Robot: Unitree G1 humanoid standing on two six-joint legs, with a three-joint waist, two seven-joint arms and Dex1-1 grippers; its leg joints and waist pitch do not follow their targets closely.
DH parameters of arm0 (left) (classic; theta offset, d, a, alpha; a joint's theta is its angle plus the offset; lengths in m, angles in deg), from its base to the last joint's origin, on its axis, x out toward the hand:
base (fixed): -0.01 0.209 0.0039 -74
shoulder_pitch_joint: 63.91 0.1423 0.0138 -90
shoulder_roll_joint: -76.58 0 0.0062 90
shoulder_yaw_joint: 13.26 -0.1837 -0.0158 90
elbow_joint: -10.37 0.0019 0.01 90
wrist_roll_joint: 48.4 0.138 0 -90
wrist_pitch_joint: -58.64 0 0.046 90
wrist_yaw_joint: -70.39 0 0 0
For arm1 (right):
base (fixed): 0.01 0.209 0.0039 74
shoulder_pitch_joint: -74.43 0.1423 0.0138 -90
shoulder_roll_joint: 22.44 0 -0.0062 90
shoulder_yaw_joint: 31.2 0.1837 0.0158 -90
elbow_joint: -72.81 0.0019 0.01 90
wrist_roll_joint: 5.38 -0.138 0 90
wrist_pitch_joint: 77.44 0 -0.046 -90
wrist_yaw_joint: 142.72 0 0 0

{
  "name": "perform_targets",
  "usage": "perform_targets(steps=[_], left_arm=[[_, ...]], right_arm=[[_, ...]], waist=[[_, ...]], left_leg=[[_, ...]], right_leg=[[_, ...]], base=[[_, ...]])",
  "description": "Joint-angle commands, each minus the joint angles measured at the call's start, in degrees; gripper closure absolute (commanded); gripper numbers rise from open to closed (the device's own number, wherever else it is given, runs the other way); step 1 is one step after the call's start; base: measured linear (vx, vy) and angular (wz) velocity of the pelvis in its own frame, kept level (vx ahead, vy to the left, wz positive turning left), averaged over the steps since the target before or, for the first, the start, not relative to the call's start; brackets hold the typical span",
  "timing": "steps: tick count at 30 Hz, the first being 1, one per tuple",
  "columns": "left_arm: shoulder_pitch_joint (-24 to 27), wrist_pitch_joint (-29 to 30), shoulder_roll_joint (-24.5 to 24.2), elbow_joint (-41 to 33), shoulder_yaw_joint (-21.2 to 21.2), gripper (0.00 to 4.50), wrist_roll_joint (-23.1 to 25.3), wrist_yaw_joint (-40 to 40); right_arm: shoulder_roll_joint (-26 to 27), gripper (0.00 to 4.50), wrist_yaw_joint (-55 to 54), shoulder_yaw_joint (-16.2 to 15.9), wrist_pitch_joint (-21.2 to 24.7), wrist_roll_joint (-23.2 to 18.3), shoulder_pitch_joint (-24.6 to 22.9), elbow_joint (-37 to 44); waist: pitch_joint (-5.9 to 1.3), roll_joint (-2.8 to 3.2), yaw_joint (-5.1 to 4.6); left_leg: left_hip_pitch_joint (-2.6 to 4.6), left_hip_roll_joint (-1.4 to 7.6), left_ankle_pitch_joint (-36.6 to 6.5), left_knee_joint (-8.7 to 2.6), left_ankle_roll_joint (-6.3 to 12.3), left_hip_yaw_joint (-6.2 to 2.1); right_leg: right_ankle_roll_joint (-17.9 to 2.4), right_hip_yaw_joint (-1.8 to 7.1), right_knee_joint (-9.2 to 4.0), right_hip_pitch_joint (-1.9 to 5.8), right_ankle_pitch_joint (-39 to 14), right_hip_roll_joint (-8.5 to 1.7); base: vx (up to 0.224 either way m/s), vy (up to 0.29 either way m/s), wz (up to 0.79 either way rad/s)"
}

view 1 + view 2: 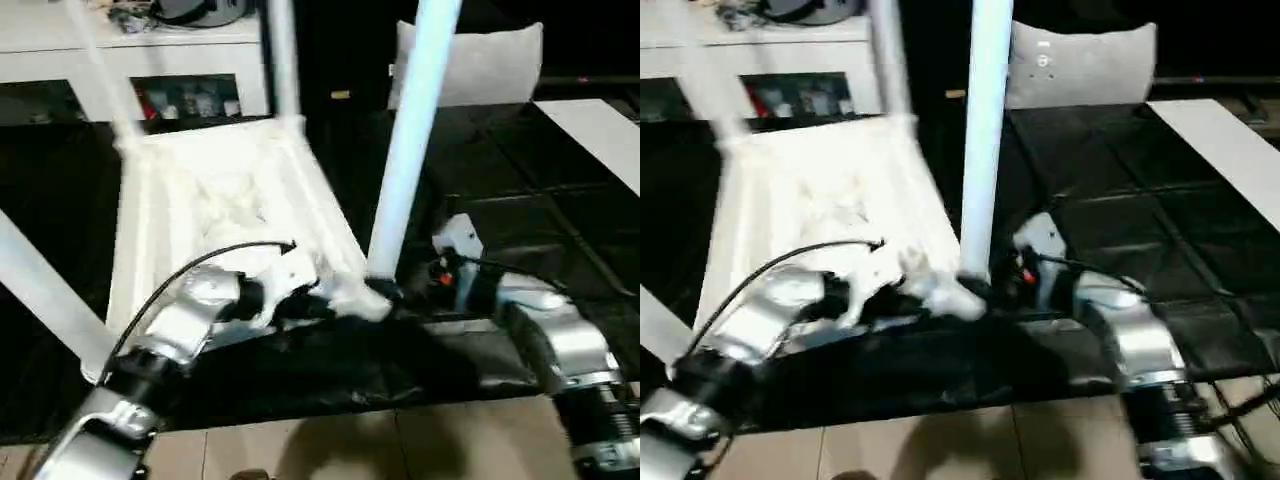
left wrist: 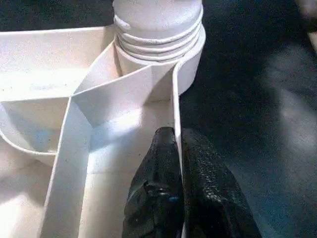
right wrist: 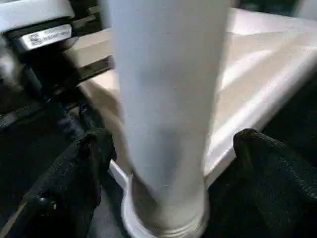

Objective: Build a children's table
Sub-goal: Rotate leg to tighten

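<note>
Ok, L to R. Far left, a leg [image 1: 45, 285] slants out of the tabletop's near-left corner; two more legs [image 1: 100, 70] [image 1: 283, 60] rise from the far corners. Tabletop [image 1: 215, 215] lies underside up on a dark-covered table, ribs showing.

Left gripper [image 2: 177, 163]: jaws clenched on the top's thin rim wall, one finger each side, just beside the near-right corner socket [image 2: 190, 64]. Looks like it's moving the top.

4th leg [image 1: 410, 140] stands upright in that socket. Left wrist view shows several thread turns exposed above the socket collar, so my read: leg not fully seated.

Right gripper [image 3: 163, 163]: jaws released, spread wide, fingers [image 3: 270, 168] either side of the leg near its base, not touching it. Prob mid re-grip between turns.

Grey-white cushion [image 1: 490, 60] sits behind, well apart, not in play.

Risks from here:
- leg unsupported w/ threads part-engaged: a bump from the right fingers could tilt it and cross-thread
- re-closing off-centre pushes the leg sideways instead of turning it
- left grip is on a thin wall only; torque from the next turn could make the top slip or flex on the table
- the other legs stick up close to both forearms; an elbow swing could clip them
</note>
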Motion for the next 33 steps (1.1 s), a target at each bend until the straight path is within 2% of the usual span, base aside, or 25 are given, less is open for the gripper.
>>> perform_targets(steps=[1,4,6,7,8,9,10,11,17,20,21,25,26,33], left_arm=[[-0.34,-2.12,-0.45,-1.44,-2.62,4.50,-0.29,-4.58],[-0.79,-2.81,-1.34,-1.47,-3.09,4.50,-0.86,-7.56],[-0.88,-2.93,-1.66,-1.57,-3.27,4.50,-1.09,-8.66],[-1.05,-3.59,-2.91,-2.02,-4.09,4.50,-1.25,-11.78],[-1.24,-4.19,-3.89,-2.23,-4.73,4.50,-1.28,-14.28],[-1.24,-4.19,-3.89,-2.23,-4.73,4.50,-1.28,-14.28],[-1.47,-4.93,-4.60,-2.21,-5.22,4.50,-1.30,-16.21],[-1.88,-5.95,-5.23,-1.90,-5.73,4.50,-1.21,-18.03],[-2.26,-6.49,-5.53,-1.33,-5.90,4.50,-1.01,-19.21],[-2.37,-6.83,-5.65,-1.23,-5.89,4.50,-0.98,-19.44],[-2.42,-6.97,-5.67,-1.17,-5.89,4.50,-1.05,-19.63],[-2.36,-7.03,-5.67,-1.07,-5.90,4.50,-1.08,-19.99],[-2.30,-7.02,-5.68,-1.06,-5.89,4.50,-1.07,-20.03],[-1.45,-3.62,-4.73,-2.14,-4.04,4.50,-2.30,-16.91]], right_arm=[[-1.30,0.23,4.41,-1.02,-0.88,-1.04,0.45,1.32],[-2.88,0.23,8.65,-2.65,-2.31,-0.88,0.49,1.14],[-3.34,0.49,10.01,-3.11,-2.95,-0.82,0.51,1.02],[-3.99,0.49,13.43,-3.87,-2.41,-1.86,0.84,0.75],[-4.43,0.60,16.55,-4.46,-2.06,-2.73,1.13,0.58],[-4.43,0.69,16.55,-4.46,-2.06,-2.73,1.13,0.58],[-4.89,0.69,19.11,-5.05,-1.31,-3.64,1.40,0.51],[-5.54,0.95,22.14,-6.10,-0.14,-4.51,1.60,0.80],[-6.28,1.36,24.47,-7.61,0.81,-4.52,1.19,1.52],[-6.04,1.59,24.55,-7.72,0.72,-4.35,1.04,1.28],[-5.81,1.82,24.52,-7.75,0.73,-4.29,1.13,0.92],[-5.29,2.04,24.44,-8.09,0.97,-4.22,1.25,0.41],[-5.18,2.26,24.38,-8.21,1.19,-4.25,1.21,0.52],[-4.07,2.56,22.48,-7.48,5.39,-6.70,0.16,2.99]], waist=[[-4.08,-0.28,-0.07],[-4.16,-0.41,0.45],[-4.23,-0.44,0.70],[-4.14,-1.15,0.64],[-4.21,-0.77,0.93],[-4.14,-0.73,0.96],[-4.13,-0.75,0.98],[-3.98,-0.87,1.08],[-3.89,-0.81,1.18],[-3.94,-0.87,1.13],[-3.91,-0.88,1.12],[-3.89,-0.90,1.05],[-3.91,-0.94,1.02],[-3.75,-1.02,0.96]], left_leg=[[0.26,3.83,-5.35,-3.68,4.97,-1.39],[0.18,4.10,-4.94,-3.69,4.62,-1.48],[0.12,4.01,-4.53,-3.62,4.59,-1.43],[0.02,3.98,-4.46,-3.69,4.75,-1.37],[-0.06,3.97,-4.00,-3.64,5.00,-1.43],[-0.09,3.93,-4.43,-3.58,5.27,-1.36],[0.00,3.95,-4.36,-3.60,5.16,-1.37],[-0.04,3.81,-4.61,-3.63,5.29,-1.33],[0.11,3.96,-5.38,-3.75,4.20,-1.42],[0.06,3.95,-5.21,-3.75,3.98,-1.46],[0.02,3.83,-5.20,-3.73,3.95,-1.43],[-0.01,3.74,-4.98,-3.70,4.05,-1.38],[-0.02,3.78,-4.83,-3.71,4.11,-1.40],[0.13,3.83,-5.35,-3.79,3.77,-1.36]], right_leg=[[-1.07,5.06,-4.31,3.73,-17.99,-5.34],[-1.79,5.20,-3.94,3.66,-16.91,-5.48],[-2.00,5.20,-3.85,3.67,-16.57,-5.56],[-1.78,5.19,-3.90,3.78,-16.87,-5.51],[-1.78,5.26,-3.64,3.81,-16.97,-5.59],[-1.45,5.23,-3.85,3.72,-17.72,-5.54],[-1.31,5.22,-3.92,3.66,-17.97,-5.52],[-0.99,5.10,-4.01,3.63,-19.07,-5.38],[-0.17,5.04,-4.39,3.53,-20.90,-5.44],[-0.24,5.07,-4.28,3.57,-20.33,-5.44],[-0.13,5.05,-4.29,3.60,-20.42,-5.44],[0.25,4.96,-4.42,3.59,-20.81,-5.36],[0.20,4.98,-4.32,3.59,-20.49,-5.32],[0.23,4.96,-4.57,3.53,-21.71,-5.41]], base=[[0.000,0.000,0.00],[0.000,0.000,0.00],[0.000,0.000,0.00],[0.000,0.000,0.00],[0.000,0.000,0.00],[0.000,0.000,0.00],[0.000,0.000,0.00],[0.000,0.000,0.00],[0.000,0.000,0.00],[0.000,0.000,0.00],[0.000,0.000,0.00],[0.000,0.000,0.00],[0.000,0.000,0.00],[0.000,0.000,0.00]])
